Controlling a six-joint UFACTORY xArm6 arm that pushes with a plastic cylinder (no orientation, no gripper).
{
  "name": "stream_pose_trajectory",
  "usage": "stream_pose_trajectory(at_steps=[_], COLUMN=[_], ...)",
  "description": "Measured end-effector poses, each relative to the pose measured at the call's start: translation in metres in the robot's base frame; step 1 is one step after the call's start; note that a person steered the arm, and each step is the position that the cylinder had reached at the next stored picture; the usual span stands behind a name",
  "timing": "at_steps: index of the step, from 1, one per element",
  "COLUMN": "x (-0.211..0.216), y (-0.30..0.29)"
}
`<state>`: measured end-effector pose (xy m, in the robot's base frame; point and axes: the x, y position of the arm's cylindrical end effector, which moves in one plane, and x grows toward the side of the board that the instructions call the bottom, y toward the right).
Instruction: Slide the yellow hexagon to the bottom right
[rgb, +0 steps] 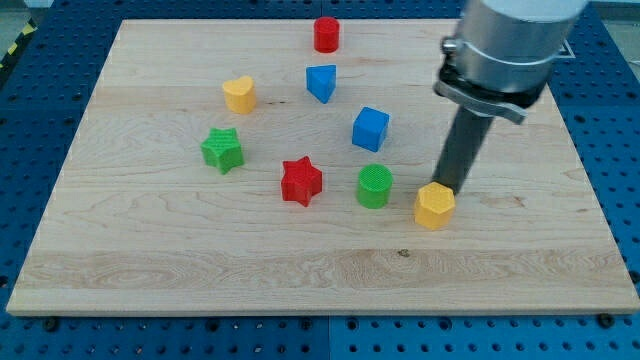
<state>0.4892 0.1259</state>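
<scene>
Yellow hexagon (434, 206) sits nearest the view's bottom of all the blocks, right of centre on the table (200, 280), well apart from the bottom-right corner it is bound for. My tip (446, 187) stands at its upper edge, touching or just short of it; contact cannot be confirmed. No hand is fitted: the arm ends in a plain rod, with nothing to open, close or grip.

Handling, as judged: a small, rigid, light block with a flat base, likely to slide readily on the smooth wood and to turn if pushed off-centre. It cannot be held; the push belongs on its upper-left flat, through the middle, toward the view's bottom right.

Orientation: it rests on its base, hexagonal face up. It is compact, with no marked long axis, and points no particular way.

Just beside it toward the view's left stands a green cylinder (374, 186), then a red star (301, 181). Farther up are a green star (222, 149), a blue cube (370, 128), a yellow heart (239, 94) and a blue triangular block (321, 82). Farthest is a red cylinder (326, 34).
</scene>
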Motion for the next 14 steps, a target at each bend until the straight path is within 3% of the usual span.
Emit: stream_pose_trajectory(at_steps=[1, 3, 4, 6, 7, 14], x=[-0.016, 0.025, 0.027, 0.027, 0.039, 0.09], y=[-0.014, -0.049, -0.049, 0.043, 0.058, 0.058])
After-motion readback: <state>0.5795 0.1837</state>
